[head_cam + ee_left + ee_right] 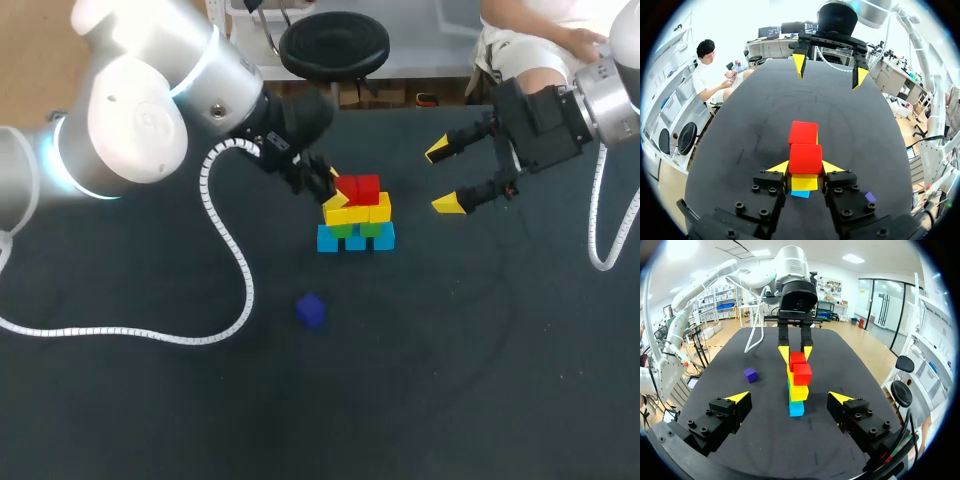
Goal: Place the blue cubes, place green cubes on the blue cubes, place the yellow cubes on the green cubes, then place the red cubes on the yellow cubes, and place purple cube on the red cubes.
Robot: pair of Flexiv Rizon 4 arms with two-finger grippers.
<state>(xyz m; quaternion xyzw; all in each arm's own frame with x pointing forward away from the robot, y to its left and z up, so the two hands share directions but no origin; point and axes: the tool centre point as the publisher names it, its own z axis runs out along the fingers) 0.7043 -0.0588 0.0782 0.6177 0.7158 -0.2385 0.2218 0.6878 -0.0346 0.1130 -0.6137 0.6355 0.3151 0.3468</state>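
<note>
- Two red cubes (360, 188) sit on top of the stack (798, 385): blue cubes (355, 241) on the table (480, 380), green cubes (358, 229) on those, yellow cubes (358, 211) above.
- Left fingers (781, 167) clenched on one red cube, a yellow tip touching each side.
- Second red cube sits just ahead of it, touching.
- Right fingers (449, 204) spread wide, grasping nothing, held above the table to the right of the stack, apart from it.
- Purple cube (311, 310) alone on the table, near the stack, not touching.
</note>
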